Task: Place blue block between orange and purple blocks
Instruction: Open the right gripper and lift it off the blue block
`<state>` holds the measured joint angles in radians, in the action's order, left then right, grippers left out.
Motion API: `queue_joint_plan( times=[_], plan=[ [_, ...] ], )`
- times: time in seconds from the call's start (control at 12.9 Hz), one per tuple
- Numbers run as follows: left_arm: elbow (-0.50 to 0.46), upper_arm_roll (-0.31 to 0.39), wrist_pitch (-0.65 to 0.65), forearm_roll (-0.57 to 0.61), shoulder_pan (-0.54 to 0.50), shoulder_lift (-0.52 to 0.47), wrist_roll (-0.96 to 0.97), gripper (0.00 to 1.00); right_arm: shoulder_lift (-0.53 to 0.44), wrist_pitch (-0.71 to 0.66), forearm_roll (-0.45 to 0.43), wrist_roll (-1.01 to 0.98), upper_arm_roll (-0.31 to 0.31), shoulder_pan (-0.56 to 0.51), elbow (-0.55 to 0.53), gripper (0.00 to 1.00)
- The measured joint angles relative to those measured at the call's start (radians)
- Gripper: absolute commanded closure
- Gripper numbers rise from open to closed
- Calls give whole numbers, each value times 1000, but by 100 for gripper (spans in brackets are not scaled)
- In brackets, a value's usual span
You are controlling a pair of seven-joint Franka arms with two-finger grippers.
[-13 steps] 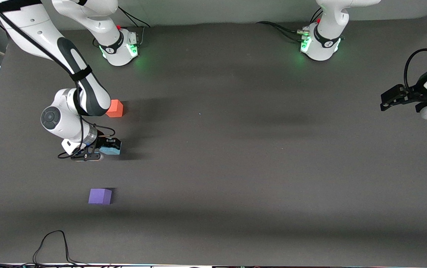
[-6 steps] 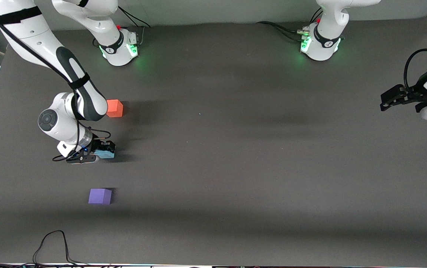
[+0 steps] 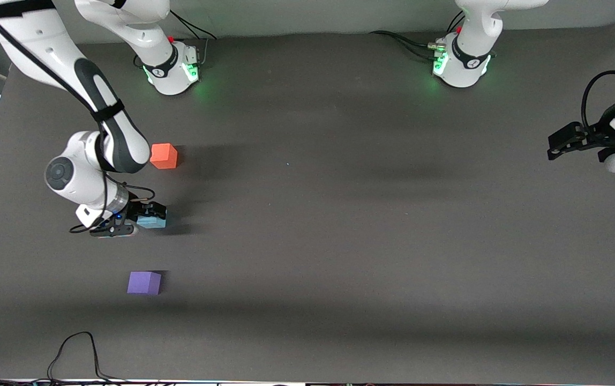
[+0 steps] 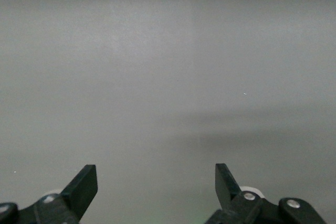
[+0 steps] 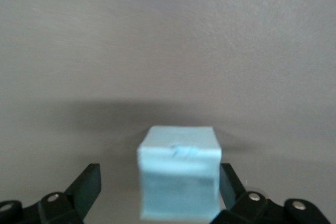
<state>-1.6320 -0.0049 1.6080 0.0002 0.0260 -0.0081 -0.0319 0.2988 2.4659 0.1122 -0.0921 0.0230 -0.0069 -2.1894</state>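
The blue block rests on the dark table between the orange block, which lies farther from the front camera, and the purple block, which lies nearer. My right gripper is low around the blue block and open. In the right wrist view the blue block stands between the spread fingers of the right gripper, with a clear gap on one side and the other finger close by it. My left gripper waits open near the left arm's end of the table; the left gripper holds nothing.
The two arm bases stand along the table's edge farthest from the front camera. A black cable loops on the table near the edge closest to that camera. The right arm's elbow hangs beside the orange block.
The right gripper has opened and let go of the blue block, after carrying it a little toward the right arm's end of the table. The left arm has not moved.
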Motion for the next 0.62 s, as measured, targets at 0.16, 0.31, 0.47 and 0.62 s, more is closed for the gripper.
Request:
queue_joint_plan(
  times=[0.16, 0.31, 0.47, 0.62],
  plan=[
    [0, 0, 0, 0, 0, 0, 0, 0, -100, -193, 0, 6, 1, 5, 71, 0],
    [0, 0, 0, 0, 0, 1, 0, 0, -195, -320, 0, 6, 0, 5, 124, 0],
    [0, 0, 0, 0, 0, 1, 0, 0, -279, -461, 0, 6, 0, 5, 184, 0],
    [0, 0, 0, 0, 0, 2, 0, 0, -327, -670, 0, 6, 2, 6, 313, 0]
  ],
)
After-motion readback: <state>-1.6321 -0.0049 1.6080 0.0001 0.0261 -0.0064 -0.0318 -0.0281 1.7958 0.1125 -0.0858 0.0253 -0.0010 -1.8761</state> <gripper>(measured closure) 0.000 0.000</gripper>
